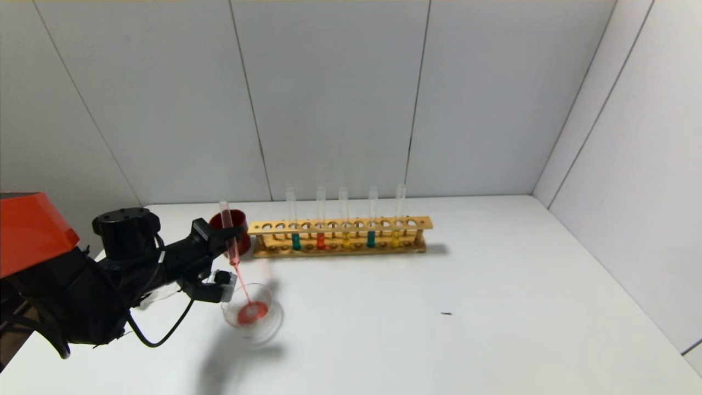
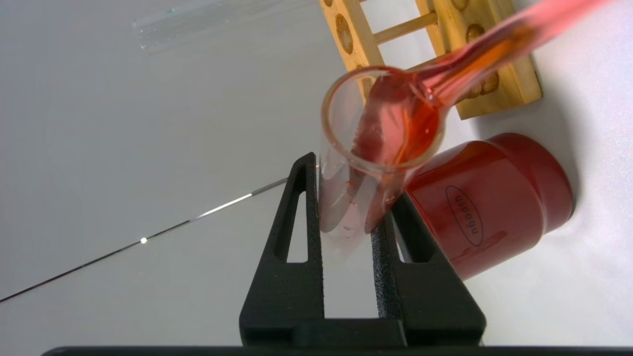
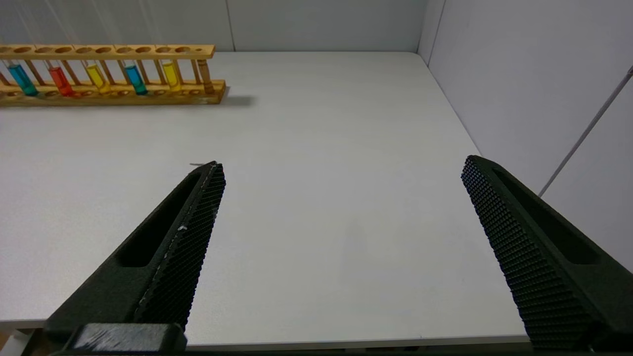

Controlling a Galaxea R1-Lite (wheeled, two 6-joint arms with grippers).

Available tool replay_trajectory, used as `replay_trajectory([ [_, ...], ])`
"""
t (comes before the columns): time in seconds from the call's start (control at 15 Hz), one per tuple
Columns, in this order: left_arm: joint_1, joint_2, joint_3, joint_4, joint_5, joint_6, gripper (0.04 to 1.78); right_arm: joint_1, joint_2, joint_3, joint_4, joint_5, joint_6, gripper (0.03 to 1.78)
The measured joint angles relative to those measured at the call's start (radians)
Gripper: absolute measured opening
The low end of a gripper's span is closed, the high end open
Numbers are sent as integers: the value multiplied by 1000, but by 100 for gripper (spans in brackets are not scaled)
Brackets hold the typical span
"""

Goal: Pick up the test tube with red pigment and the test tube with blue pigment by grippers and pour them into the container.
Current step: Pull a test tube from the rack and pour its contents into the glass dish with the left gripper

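My left gripper [image 1: 230, 253] is shut on the test tube with red pigment [image 1: 229, 230], tilted mouth-down over the container [image 1: 272, 317], a low clear glass dish on the table in front of the rack's left end. A thin red stream runs from the tube into a red pool in the dish. In the left wrist view the fingers [image 2: 296, 277] clamp the tube [image 2: 346, 198], with orange-red liquid at its mouth. Two teal-blue tubes [image 1: 296, 240] [image 1: 371, 238] stand in the wooden rack [image 1: 340, 225]; I cannot tell which is the task's. My right gripper [image 3: 341, 165] is open and empty above bare table.
The rack also holds a red-liquid tube [image 1: 321, 240] and two yellow ones [image 1: 345, 239] [image 1: 396, 238]. A dark red opaque cup [image 1: 242, 224] stands just behind my left gripper, beside the rack's left end. Grey walls close the back and right sides. A small dark speck [image 1: 447, 314] lies mid-table.
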Motion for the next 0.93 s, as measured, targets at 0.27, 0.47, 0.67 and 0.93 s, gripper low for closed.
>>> replay_trajectory([
  [0.27, 0, -6, 0, -27, -1, 16, 32, 0, 0, 0, 0, 0, 0, 175],
  [0.47, 0, -16, 0, -28, -2, 20, 32, 0, 0, 0, 0, 0, 0, 175],
  [0.67, 0, -26, 1, -28, -4, 36, 32, 0, 0, 0, 0, 0, 0, 175],
  [0.93, 0, -47, 2, -28, -7, 65, 32, 0, 0, 0, 0, 0, 0, 175],
])
